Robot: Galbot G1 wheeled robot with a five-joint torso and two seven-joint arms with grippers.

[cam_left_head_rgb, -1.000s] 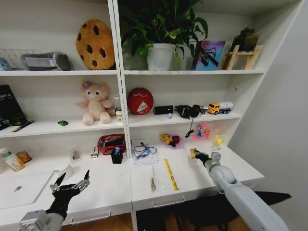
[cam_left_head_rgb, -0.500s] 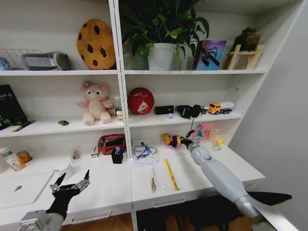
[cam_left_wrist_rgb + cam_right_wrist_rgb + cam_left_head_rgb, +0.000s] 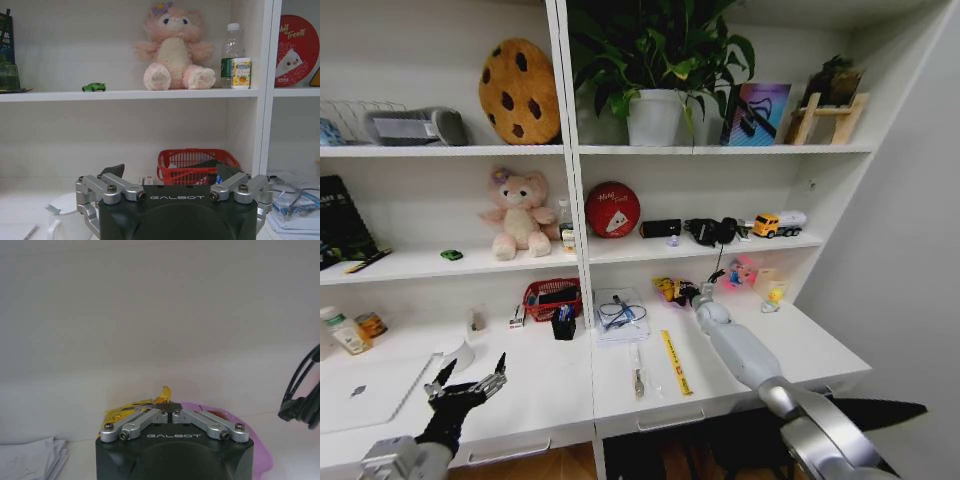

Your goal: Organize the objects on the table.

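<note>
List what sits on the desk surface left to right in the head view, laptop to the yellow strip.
laptop → left gripper hovering over the desk → red basket → clear packet with cables → yellow strip → right gripper, shut on a yellow-wrapped item.

- "GALBOT", pale capitals on the dark housing of the left gripper [image 3: 170, 186], jaws spread.
- "GALBOT", the same lettering on the dark housing of the right gripper [image 3: 170, 412], jaws closed together.
- "Treats", white script on the round red tin [image 3: 299, 51] on the shelf; a word above it is cut off by the upright.
- Small yellow-labelled carton [image 3: 241, 73]: print too small to read.
</note>
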